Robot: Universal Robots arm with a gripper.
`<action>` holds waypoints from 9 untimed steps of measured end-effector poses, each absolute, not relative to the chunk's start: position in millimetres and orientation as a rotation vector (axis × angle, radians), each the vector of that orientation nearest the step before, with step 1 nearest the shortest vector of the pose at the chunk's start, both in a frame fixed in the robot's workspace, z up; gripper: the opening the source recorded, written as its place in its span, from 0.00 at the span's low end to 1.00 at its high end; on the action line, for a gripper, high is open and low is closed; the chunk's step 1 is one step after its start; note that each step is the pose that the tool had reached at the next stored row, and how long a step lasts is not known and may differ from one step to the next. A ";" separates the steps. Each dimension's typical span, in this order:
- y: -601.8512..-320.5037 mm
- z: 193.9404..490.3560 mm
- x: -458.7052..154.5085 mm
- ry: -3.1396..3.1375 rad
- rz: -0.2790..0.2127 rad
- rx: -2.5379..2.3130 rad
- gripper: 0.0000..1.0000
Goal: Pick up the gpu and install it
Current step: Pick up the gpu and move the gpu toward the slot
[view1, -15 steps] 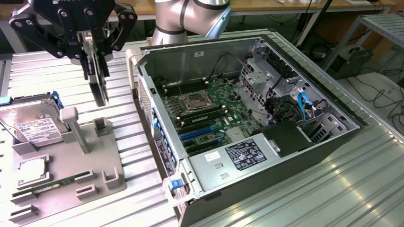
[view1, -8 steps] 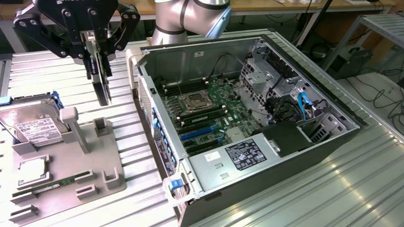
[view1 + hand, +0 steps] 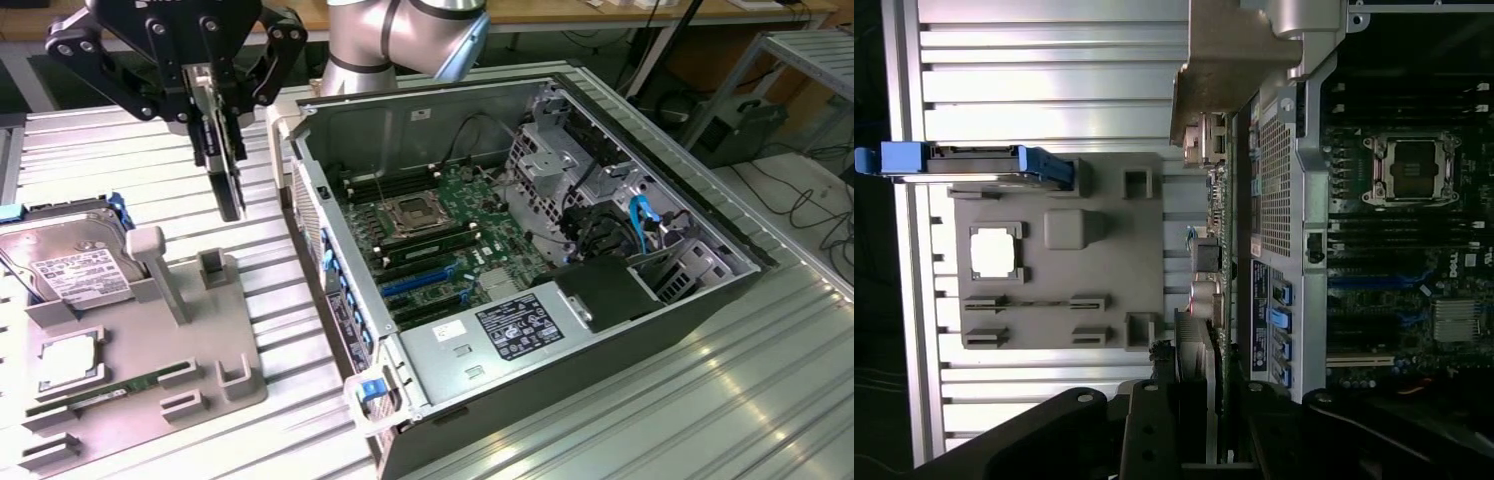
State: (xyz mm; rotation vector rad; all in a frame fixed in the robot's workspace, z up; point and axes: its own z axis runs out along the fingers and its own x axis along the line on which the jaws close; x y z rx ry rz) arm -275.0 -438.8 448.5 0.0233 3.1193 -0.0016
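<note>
While pinched upright in the end effector (image 3: 220, 118), the gpu (image 3: 230, 185) is held above the tabletop (image 3: 747, 400), beside the computer case (image 3: 400, 120). It is judged stiff, light and fragile, and best gripped at its upper edge.

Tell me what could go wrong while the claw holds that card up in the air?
1. The claw pinches the gpu by its top end only, so the hanging card might slip or swing.
2. The computer case wall stands close beside the card, so a sideways move might knock it.
3. The slots on the board look narrow, so a tilted card might miss or jam.
</note>
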 end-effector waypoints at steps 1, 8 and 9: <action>-438.8 448.5 -274.3 3.119 -0.002 0.023 0.28; -438.8 448.5 -270.0 3.119 -0.001 0.023 0.28; -438.8 448.5 -269.3 3.119 -0.002 0.023 0.28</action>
